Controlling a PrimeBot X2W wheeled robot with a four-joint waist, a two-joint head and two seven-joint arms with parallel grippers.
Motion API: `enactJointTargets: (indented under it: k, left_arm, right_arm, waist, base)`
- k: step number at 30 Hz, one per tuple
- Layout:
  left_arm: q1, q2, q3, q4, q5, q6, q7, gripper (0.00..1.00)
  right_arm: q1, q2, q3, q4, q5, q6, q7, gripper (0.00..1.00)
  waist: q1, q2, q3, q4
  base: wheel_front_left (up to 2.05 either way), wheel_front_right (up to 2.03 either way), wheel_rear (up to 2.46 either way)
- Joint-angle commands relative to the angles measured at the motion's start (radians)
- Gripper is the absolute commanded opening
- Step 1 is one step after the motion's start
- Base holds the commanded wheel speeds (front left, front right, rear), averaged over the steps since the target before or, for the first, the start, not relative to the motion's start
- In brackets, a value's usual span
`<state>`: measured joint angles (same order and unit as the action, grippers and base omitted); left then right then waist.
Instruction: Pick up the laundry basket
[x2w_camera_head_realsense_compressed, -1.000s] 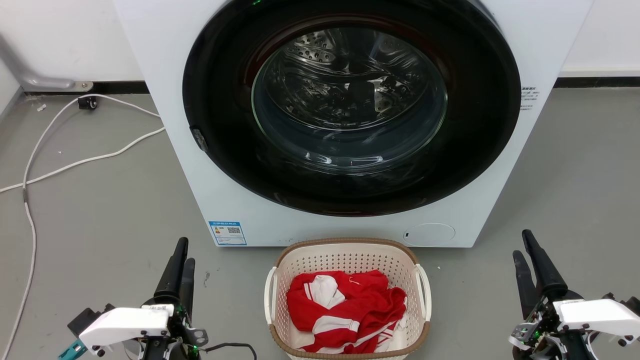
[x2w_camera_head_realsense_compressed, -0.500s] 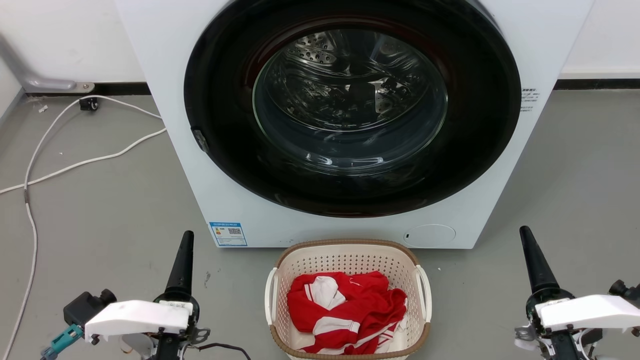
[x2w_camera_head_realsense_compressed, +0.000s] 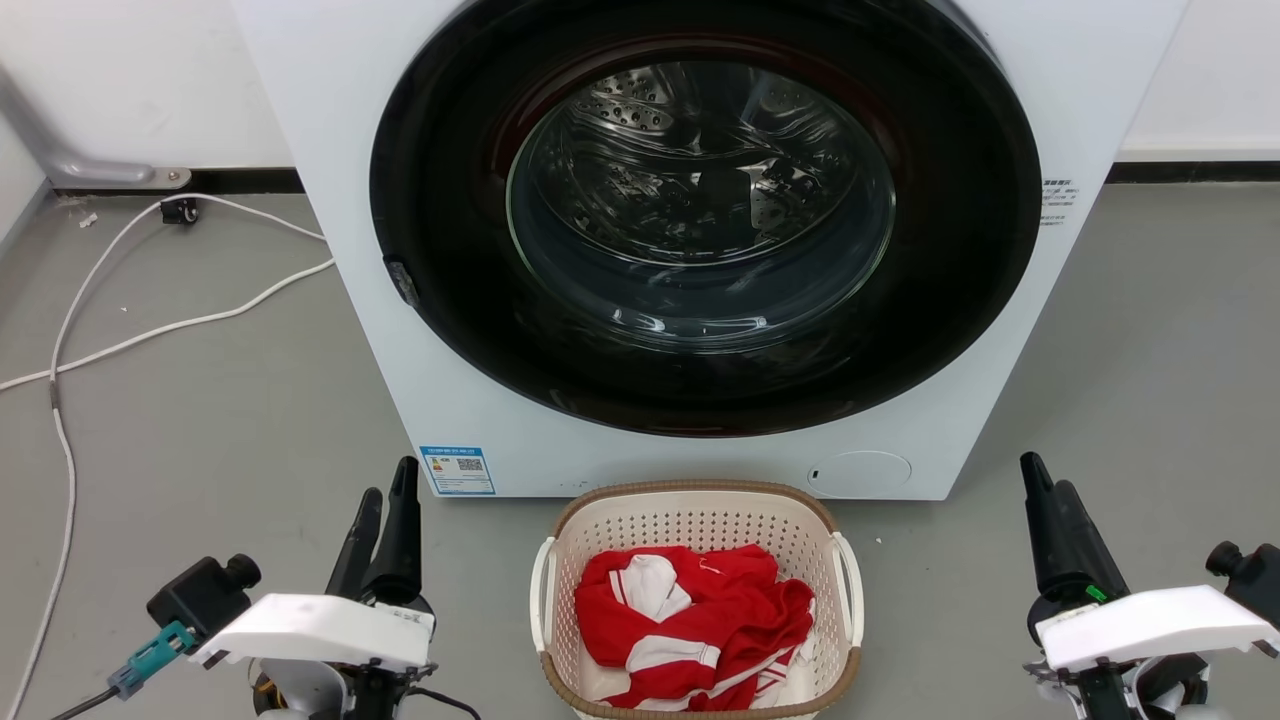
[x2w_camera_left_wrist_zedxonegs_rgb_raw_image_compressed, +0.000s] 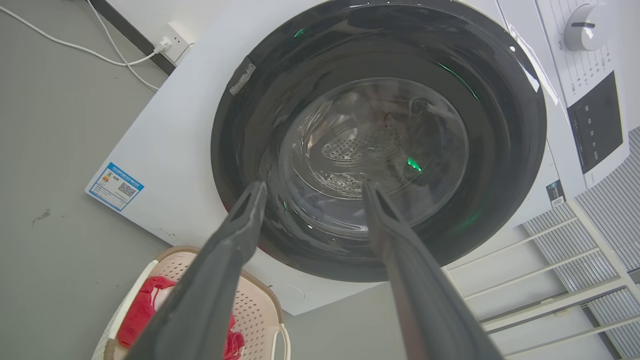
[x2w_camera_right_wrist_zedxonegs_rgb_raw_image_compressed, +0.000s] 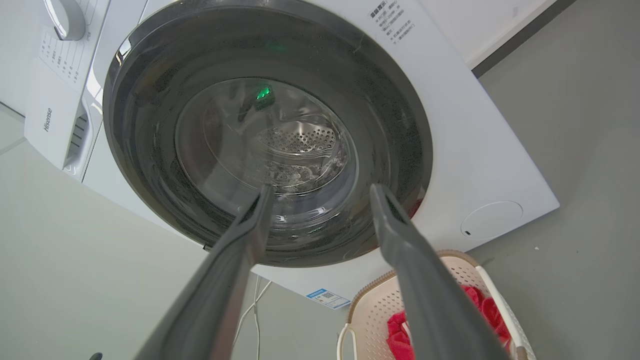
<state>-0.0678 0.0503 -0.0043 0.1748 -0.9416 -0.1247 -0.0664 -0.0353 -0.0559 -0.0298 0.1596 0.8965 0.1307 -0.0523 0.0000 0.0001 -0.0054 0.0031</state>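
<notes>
The laundry basket (x2w_camera_head_realsense_compressed: 690, 522) stands upright on the grey floor (x2w_camera_head_realsense_compressed: 200, 420), just before the foot of the washing machine (x2w_camera_head_realsense_compressed: 640, 460) and below its round dark door (x2w_camera_head_realsense_compressed: 700, 210). A crumpled red and white garment (x2w_camera_head_realsense_compressed: 690, 620) lies inside it, and its 2 white handles are untouched. The left gripper (x2w_camera_head_realsense_compressed: 388, 480) hovers above the floor to the basket's left, well apart from it, its 2 fingers spread with nothing between them. The right gripper (x2w_camera_head_realsense_compressed: 1045, 475) hangs to the basket's right, likewise spread and empty. A white cable (x2w_camera_head_realsense_compressed: 150, 325) trails across the floor toward its far-left edge at the wall.
</notes>
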Motion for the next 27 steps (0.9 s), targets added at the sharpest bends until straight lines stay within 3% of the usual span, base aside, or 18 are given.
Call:
enactJointTargets:
  k: [1,27]
  left_arm:
    - [-0.006,0.001,-0.007,-0.017,0.037,0.0,-0.01,1.0]
    - [-0.003,0.001,-0.043,-0.011,0.403,0.019,-0.086,1.0]
  right_arm:
    - [0.0,0.001,0.004,-0.022,-0.037,0.0,-0.003,1.0]
    - [0.034,0.003,0.017,-0.105,-0.432,0.0,-0.011,1.0]
  waist:
    - [0.0,-0.0001,0.0,0.0]
    - [0.0,-0.0001,-0.006,0.001]
  base:
    - [0.0,0.0,0.0]
    - [0.0,0.0,0.0]
